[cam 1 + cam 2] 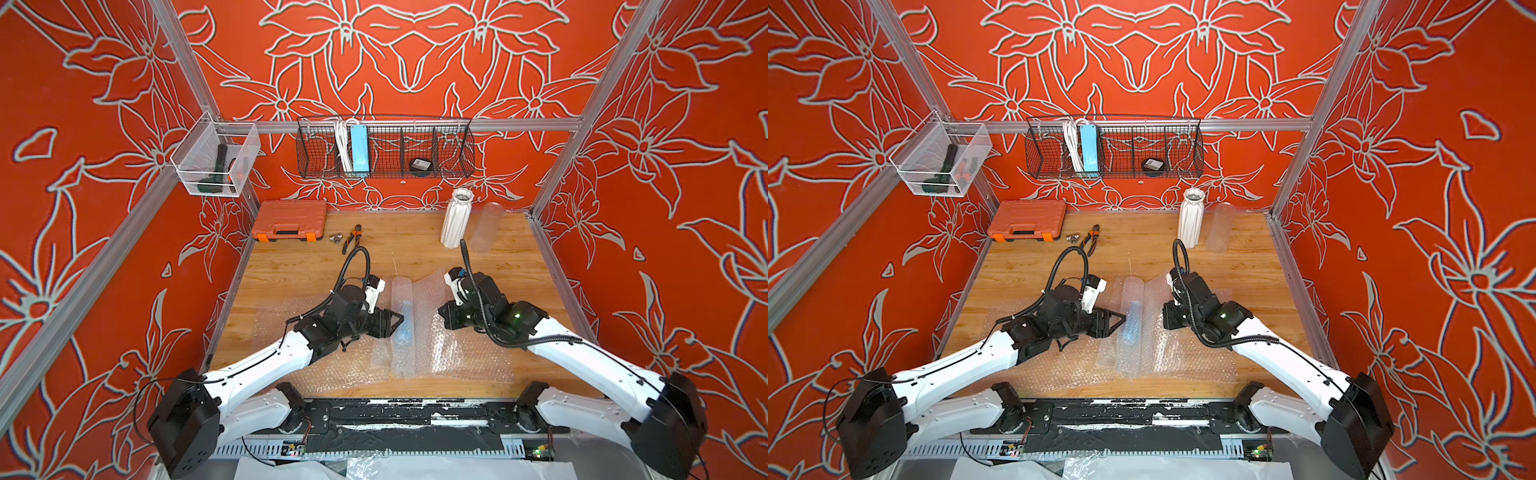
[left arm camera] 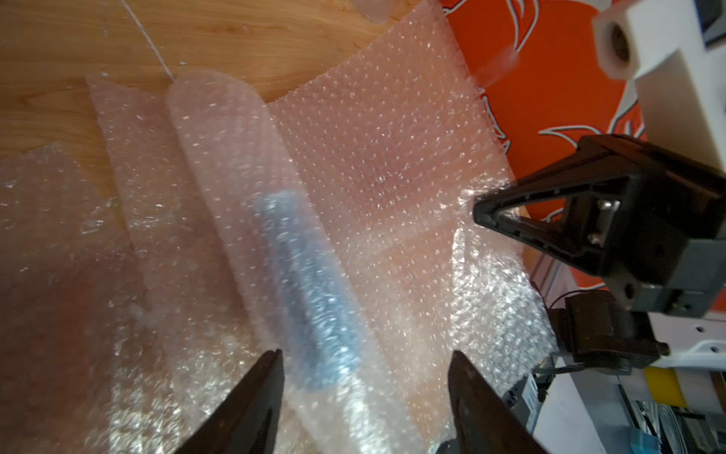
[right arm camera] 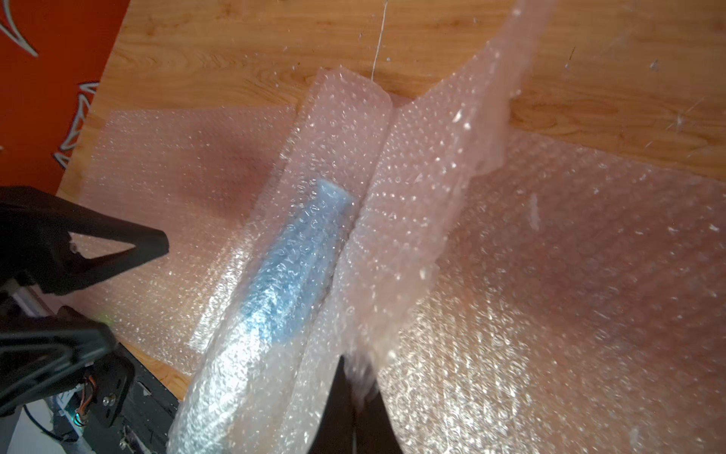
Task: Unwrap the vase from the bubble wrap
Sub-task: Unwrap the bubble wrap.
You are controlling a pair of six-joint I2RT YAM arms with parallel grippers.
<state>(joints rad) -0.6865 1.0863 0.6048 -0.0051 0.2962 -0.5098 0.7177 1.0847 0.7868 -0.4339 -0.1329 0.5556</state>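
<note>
A roll of clear bubble wrap [image 1: 402, 332] [image 1: 1130, 332] lies at the table's middle, and a blue vase [image 2: 310, 287] [image 3: 294, 267] shows through it as a blurred shape. My left gripper [image 1: 397, 326] [image 2: 365, 353] is open at the roll's left side. In the left wrist view the roll's near end runs between its fingers, with a gap to one of them. My right gripper [image 1: 441, 311] [image 3: 355, 365] is shut on a loose flap of the bubble wrap [image 3: 451, 157] and holds it up off the table, right of the roll.
Flat bubble wrap sheets [image 1: 469, 357] cover the wood around the roll. A white ribbed vase [image 1: 456, 218] and a clear cylinder [image 1: 486, 226] stand at the back right. An orange tool case [image 1: 289, 220] and pliers [image 1: 352, 239] lie at the back left. Wire baskets hang on the wall.
</note>
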